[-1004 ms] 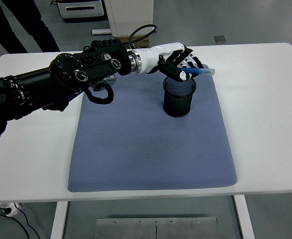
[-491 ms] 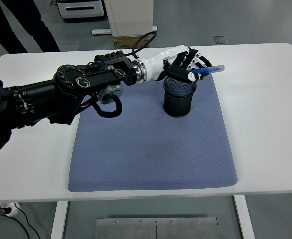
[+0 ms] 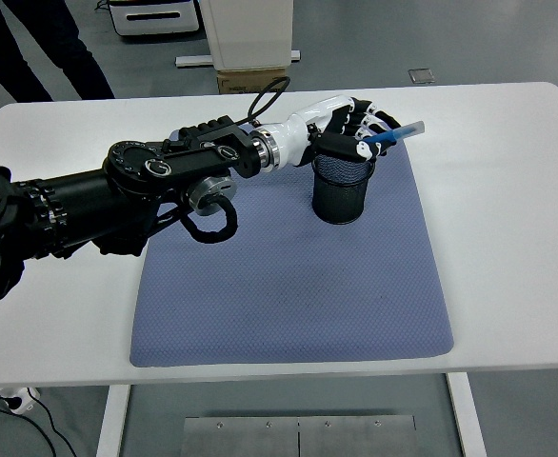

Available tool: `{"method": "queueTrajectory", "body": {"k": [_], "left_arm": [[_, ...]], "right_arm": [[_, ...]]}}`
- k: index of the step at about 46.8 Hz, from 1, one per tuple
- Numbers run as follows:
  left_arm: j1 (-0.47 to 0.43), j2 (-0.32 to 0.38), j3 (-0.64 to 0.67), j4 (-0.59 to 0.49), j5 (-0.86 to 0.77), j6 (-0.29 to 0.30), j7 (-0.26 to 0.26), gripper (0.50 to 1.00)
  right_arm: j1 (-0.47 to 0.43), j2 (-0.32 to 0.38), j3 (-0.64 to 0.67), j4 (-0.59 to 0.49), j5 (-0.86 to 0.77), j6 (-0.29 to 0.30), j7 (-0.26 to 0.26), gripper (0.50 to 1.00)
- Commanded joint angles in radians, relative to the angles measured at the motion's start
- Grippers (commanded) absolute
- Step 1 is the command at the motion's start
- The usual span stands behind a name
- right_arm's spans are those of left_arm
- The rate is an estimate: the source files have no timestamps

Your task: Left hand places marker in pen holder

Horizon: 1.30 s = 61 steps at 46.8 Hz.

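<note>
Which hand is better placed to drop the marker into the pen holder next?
The left hand. It already grips the blue marker just above the rim of the black mesh pen holder on the blue mat. The marker lies nearly level, so it probably needs tilting. The right arm is out of view.
</note>
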Motion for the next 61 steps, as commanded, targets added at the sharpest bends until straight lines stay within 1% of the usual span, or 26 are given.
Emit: {"method": "queueTrajectory", "body": {"k": [1,4,6,7,8,12,19,26,27,29,31,32,33,35,36,40,48,51,56,61], "left_arm": [[0.002,0.0,0.002,0.001,-0.005,0.01,-0.008,0.61],[0.005,0.0,0.0,0.001,-0.007,0.012,-0.008,0.669],[0.005,0.0,0.0,0.001,-0.007,0.013,-0.01,0.721],[0.005,0.0,0.0,0.001,-0.007,0.012,-0.01,0.756],[0.005,0.0,0.0,0.001,-0.007,0.012,-0.01,0.774],[0.005,0.0,-0.003,-0.001,-0.016,0.012,-0.01,0.807],[0.002,0.0,-0.014,-0.001,-0.037,0.012,-0.01,0.827],[-0.024,0.0,-0.046,0.002,-0.05,0.013,-0.017,0.856],[-0.035,0.0,-0.064,0.002,-0.051,0.013,-0.034,0.882],[-0.035,0.0,-0.083,0.004,-0.051,0.013,-0.045,0.921],[-0.033,0.0,-0.106,0.005,-0.05,0.013,-0.052,0.988],[-0.032,0.0,-0.116,0.007,-0.048,0.013,-0.054,1.0],[-0.027,0.015,-0.127,0.008,-0.048,0.013,-0.056,1.0],[-0.027,0.015,-0.127,0.008,-0.048,0.013,-0.056,1.0],[-0.004,0.102,-0.15,0.02,-0.036,0.012,-0.057,1.0],[0.019,0.161,-0.152,0.039,-0.033,0.007,-0.057,1.0],[0.077,0.276,-0.156,0.039,-0.031,0.007,-0.057,1.0],[0.108,0.296,-0.16,0.041,-0.034,0.01,-0.059,1.0],[0.167,0.316,-0.189,0.06,-0.034,0.01,-0.08,1.0],[0.224,0.362,-0.233,0.065,-0.037,0.001,-0.088,1.0]], "right_arm": [[0.0,0.0,0.0,-0.001,0.001,0.0,0.001,1.0],[0.0,0.0,0.0,-0.001,-0.001,0.0,0.0,1.0],[0.0,0.0,0.0,0.0,-0.001,0.0,0.0,1.0],[0.0,0.0,0.0,-0.001,-0.001,0.0,0.0,1.0],[0.0,0.0,0.0,0.0,-0.001,0.0,0.0,1.0],[0.0,0.0,0.0,0.0,-0.001,0.0,0.0,1.0],[0.0,0.0,0.0,0.0,-0.001,0.0,0.001,1.0],[0.0,0.0,0.0,-0.001,-0.001,0.0,0.0,1.0],[0.0,0.0,0.0,0.0,-0.001,0.0,0.001,1.0],[0.0,0.0,0.0,0.0,-0.001,0.0,0.0,1.0],[0.0,0.0,0.0,0.0,-0.001,0.0,0.0,1.0],[0.0,0.0,0.0,-0.001,0.001,0.0,0.001,1.0],[0.0,0.0,0.0,0.0,0.001,0.0,0.0,1.0],[0.0,0.0,0.0,0.0,0.001,0.0,0.0,1.0],[0.0,0.0,0.0,-0.001,0.001,0.0,0.0,1.0],[0.0,0.0,0.0,-0.001,-0.001,0.0,0.0,1.0],[0.0,0.0,0.0,-0.001,0.001,0.0,0.0,1.0],[0.0,0.0,0.0,0.0,-0.001,0.0,0.001,1.0],[0.0,0.0,0.0,0.0,-0.001,0.0,0.0,1.0],[0.0,0.0,0.0,-0.001,0.001,0.0,0.001,1.0]]}}
